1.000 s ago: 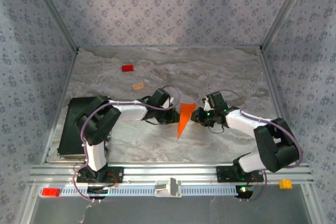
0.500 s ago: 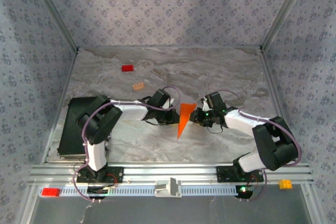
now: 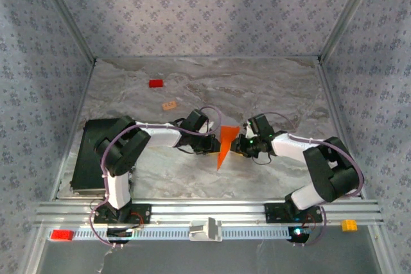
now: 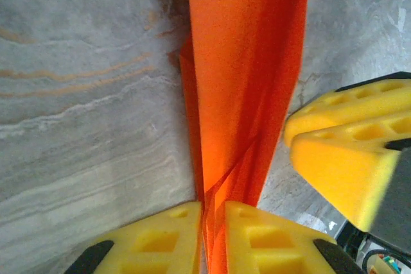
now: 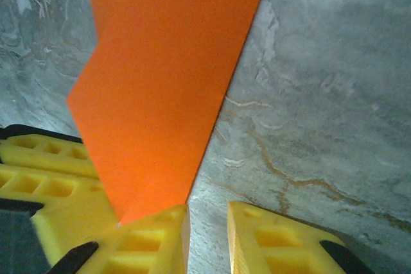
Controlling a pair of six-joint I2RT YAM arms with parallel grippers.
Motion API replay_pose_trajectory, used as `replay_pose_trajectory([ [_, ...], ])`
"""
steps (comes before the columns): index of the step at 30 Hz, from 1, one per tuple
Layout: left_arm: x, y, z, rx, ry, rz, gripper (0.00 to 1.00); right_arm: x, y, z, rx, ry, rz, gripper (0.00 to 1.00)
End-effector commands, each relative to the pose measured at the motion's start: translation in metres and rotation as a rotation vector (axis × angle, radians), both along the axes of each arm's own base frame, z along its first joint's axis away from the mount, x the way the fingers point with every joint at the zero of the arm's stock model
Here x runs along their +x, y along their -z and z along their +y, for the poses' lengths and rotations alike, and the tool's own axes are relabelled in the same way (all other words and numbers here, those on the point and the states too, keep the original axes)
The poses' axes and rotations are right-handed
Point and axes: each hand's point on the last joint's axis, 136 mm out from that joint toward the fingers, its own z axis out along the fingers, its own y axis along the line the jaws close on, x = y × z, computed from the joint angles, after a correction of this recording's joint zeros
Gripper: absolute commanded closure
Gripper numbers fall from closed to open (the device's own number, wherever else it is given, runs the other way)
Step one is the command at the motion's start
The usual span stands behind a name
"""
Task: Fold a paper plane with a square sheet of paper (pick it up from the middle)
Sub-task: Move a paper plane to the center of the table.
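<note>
paper plane point(image 3: 225, 140) centred, left pincer point(image 3: 214, 145) left, right pincer point(image 3: 237, 147) right

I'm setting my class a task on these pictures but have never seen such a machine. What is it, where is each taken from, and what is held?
Two robot arms work at a marble-patterned table. One picture looks down from above; the other two come from a camera on each wrist. Each arm ends in a yellow pinching tool. The left tool pinches the orange paper, folded to a point. The right tool stands slightly open beside it, gripping nothing. A red block and a tan block lie farther back.
</note>
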Motion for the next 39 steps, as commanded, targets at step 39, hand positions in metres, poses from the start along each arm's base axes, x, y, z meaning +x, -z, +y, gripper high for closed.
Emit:
replay_pose_trajectory([
  [39,-0.006,-0.015,-0.017,-0.095,0.09,0.004,0.92,-0.008,0.003,0.012,0.051,-0.026,0.046,0.8],
])
